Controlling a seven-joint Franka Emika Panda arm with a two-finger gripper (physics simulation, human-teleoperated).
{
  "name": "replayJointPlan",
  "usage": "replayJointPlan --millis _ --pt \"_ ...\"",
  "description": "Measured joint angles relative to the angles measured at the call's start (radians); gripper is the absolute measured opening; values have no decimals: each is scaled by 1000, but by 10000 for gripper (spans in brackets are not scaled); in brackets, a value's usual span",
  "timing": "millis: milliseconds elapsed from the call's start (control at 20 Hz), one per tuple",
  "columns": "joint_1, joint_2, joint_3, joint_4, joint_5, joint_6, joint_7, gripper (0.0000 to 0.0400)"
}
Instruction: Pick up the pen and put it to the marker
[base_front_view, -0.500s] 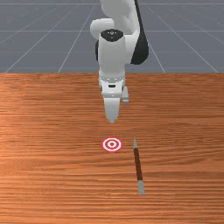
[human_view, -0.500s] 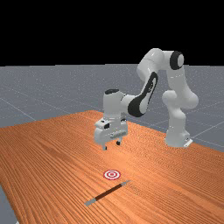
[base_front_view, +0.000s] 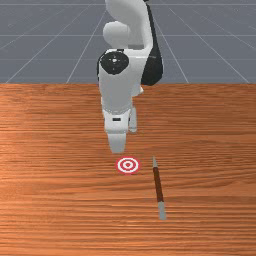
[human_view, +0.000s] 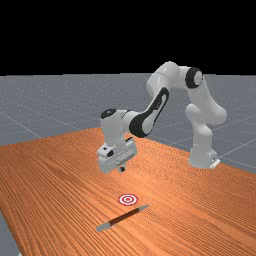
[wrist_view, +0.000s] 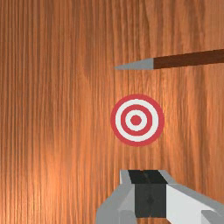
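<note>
Well, the pen (base_front_view: 158, 186) lies flat on the worktop (base_front_view: 55, 200), with its thin tip near the round red and white marker (base_front_view: 128, 165) but not touching it. In the front view, the pen is to the right of the marker. The end effector (wrist_view: 150, 193) hangs above the wood, tipped a little, its two fingers pressed together with nothing in them. So the job looks to be at getting to the pen. Next, it should open wide, go over the brown middle, line up across it, and come down gently.
</note>
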Motion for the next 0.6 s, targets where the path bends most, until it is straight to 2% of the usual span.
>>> replayJointPlan --millis 50,100,150,200,250,300,350,400,450,500,550,600 --pt "-2 -64 1 -143 3 184 0 2" --pt "33 -93 -33 -230 -60 324 61 1" --pt "9 -85 -12 -231 15 333 70 1" --pt "-14 -115 14 -350 19 599 -11 0" --pt "-25 -116 25 -368 26 644 -22 0" --pt "-24 -119 19 -363 26 617 -26 0" --pt "-124 -64 103 -223 198 308 -197 0" --pt "-137 -62 104 -218 206 304 -216 0" --pt "-70 -86 32 -252 21 379 -191 0" --pt "-53 2 2 -76 24 132 -74 0" --pt "-58 -9 0 -99 25 163 -75 0" --pt "67 -56 -120 -220 -184 322 134 0"
